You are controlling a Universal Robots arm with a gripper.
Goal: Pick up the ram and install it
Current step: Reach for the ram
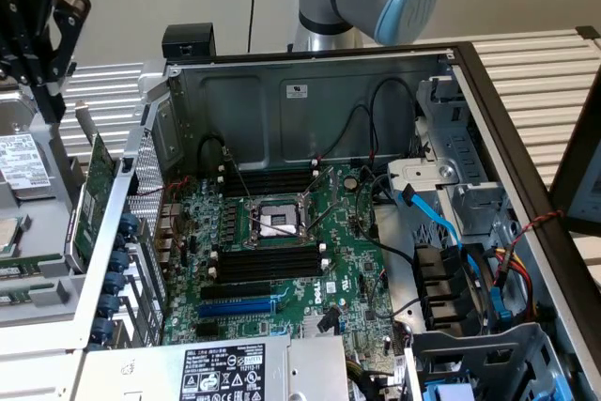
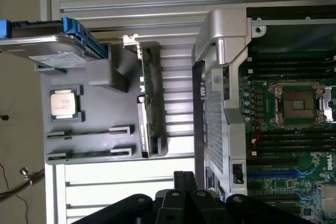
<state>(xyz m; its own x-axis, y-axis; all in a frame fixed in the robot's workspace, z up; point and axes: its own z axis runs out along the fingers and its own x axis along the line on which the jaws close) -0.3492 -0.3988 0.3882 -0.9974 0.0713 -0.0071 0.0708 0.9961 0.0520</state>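
Black claw [image 2: 182, 178] closed, empty, near grey parts tray [image 2: 105, 109]. Thin green ram stick [image 2: 89, 154] sits in tray slot, beside open silver PC case [image 2: 220, 30].

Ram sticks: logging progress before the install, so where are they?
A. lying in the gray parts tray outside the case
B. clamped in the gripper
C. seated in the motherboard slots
A: the ram sticks lie in the gray parts tray beside the processor chip.
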